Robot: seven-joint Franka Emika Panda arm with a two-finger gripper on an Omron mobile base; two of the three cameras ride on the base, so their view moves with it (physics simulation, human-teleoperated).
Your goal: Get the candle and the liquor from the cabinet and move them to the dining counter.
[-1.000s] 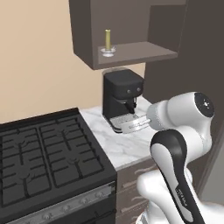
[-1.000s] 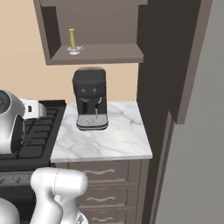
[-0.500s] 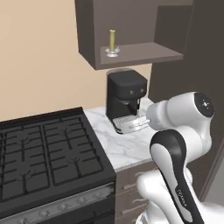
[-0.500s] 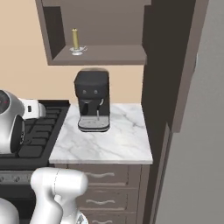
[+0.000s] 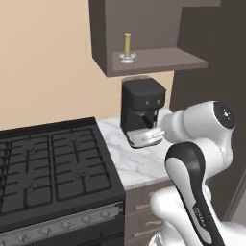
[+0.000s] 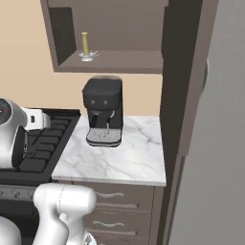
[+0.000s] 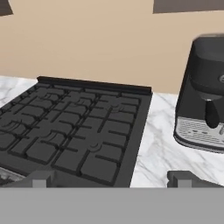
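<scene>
The candle (image 5: 127, 44) stands upright in its dish on the shelf of the open cabinet (image 5: 158, 60), above the coffee machine (image 5: 141, 110). The gripper (image 7: 112, 178) is low over the worktop (image 7: 153, 153) with jaws wide apart and empty, probably because the reach upward is not begun. The liquor I cannot find.

White glossy arm (image 5: 197, 192), rounded tube-like links. Dark black band wraps one link behind the claw, with small pale lettering running along it, too small to read. Round white joint cap (image 5: 222, 114) has a dark disc with tiny light dots. Light grey flange at the wrist end. Claw (image 7: 111, 178) has two small dark grey, blocky, square-edged fingertips (image 7: 41, 179), set wide apart.
</scene>
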